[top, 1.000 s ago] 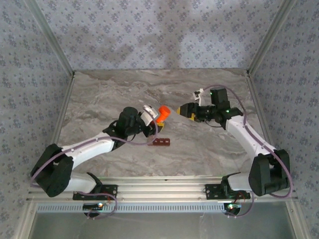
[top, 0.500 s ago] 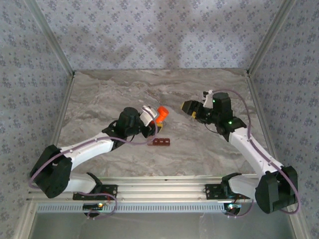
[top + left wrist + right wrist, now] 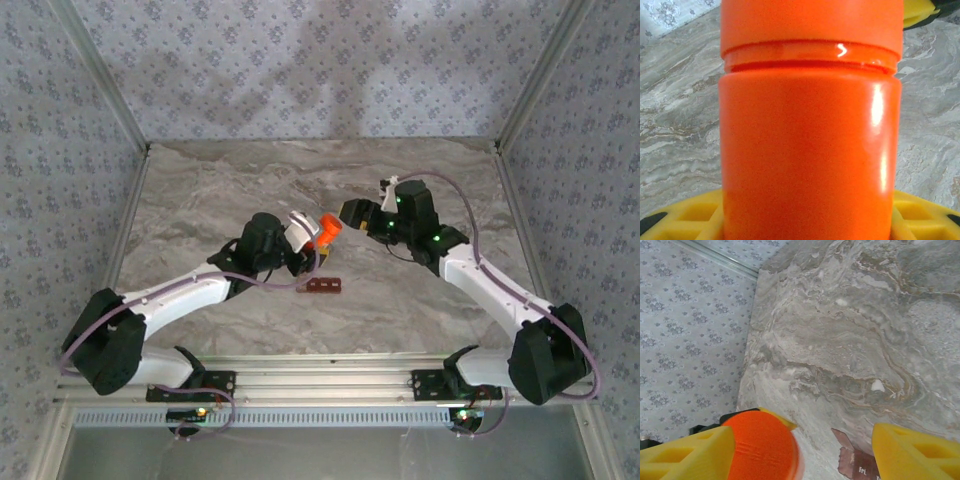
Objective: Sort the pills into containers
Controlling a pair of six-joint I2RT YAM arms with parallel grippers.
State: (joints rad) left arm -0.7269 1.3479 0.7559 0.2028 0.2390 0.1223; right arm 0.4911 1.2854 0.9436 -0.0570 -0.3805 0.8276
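The left gripper (image 3: 308, 240) is pinching the orange plastic pill bottle (image 3: 324, 230) near mid-table, just behind the dark red-brown four-cell container strip (image 3: 322, 286) lying flat on the grey marbled table (image 3: 200, 190). The right gripper (image 3: 350, 213) is hovering spread beside the bottle's cap. Bare table is stretching toward the back edge and both sides.

Glossy orange bottle (image 3: 810, 150); grey-veined marble desk (image 3: 220, 190); dark red-brown containers (image 3: 322, 286); yellow jaws; pale blue-grey walls (image 3: 300, 70) with small floral print.
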